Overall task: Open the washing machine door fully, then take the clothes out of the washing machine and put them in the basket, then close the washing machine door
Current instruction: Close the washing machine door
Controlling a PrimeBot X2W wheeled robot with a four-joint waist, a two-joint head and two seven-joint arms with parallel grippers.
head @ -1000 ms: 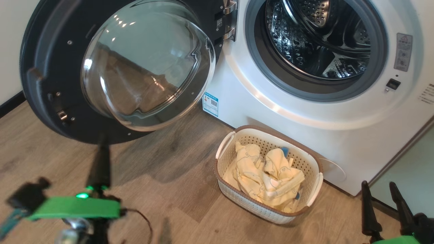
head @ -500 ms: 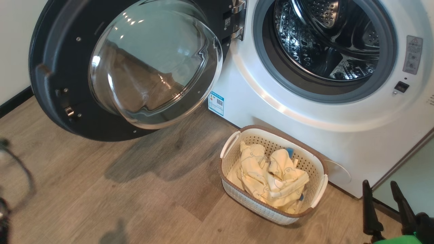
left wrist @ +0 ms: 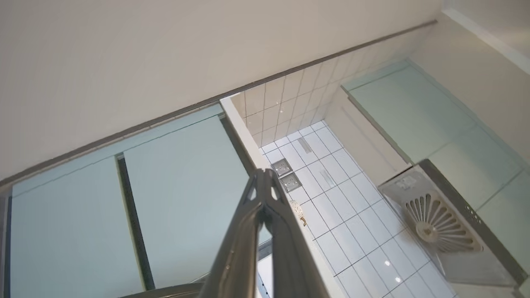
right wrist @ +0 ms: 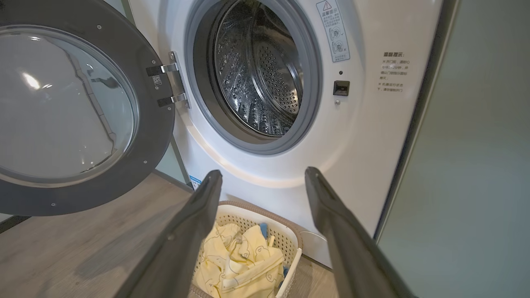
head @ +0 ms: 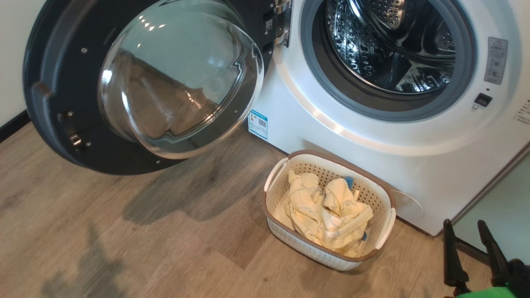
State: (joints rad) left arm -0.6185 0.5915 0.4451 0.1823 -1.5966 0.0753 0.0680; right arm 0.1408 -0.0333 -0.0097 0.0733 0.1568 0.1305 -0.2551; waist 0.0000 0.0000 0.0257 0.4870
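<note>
The washing machine door (head: 58,107) stands swung wide open to the left, its glass bowl facing me, and its dark rim (right wrist: 155,132) also shows in the right wrist view. The white washing machine (head: 372,145) has a bare steel drum (head: 389,41). On the floor before it sits the basket (head: 306,244), with the pale yellow clothes (head: 327,211) heaped inside. My right gripper (head: 463,227) hovers open and empty at the lower right, to the right of the basket (right wrist: 287,244) and the clothes (right wrist: 240,265). My left gripper (left wrist: 265,176) is shut on nothing, pointing up at a wall.
Wood floor spreads left of the basket, crossed by the door's shadow. A pale green cabinet panel (head: 505,207) adjoins the washer's right side. A cream wall (head: 12,62) with a dark skirting stands behind the door. White tiles (left wrist: 352,215) and a vent grille (left wrist: 439,223) face the left wrist.
My left arm, with its green band, has left the lower left of the head view. The camera has swayed slightly. Door, basket, clothes and right gripper stay put.
</note>
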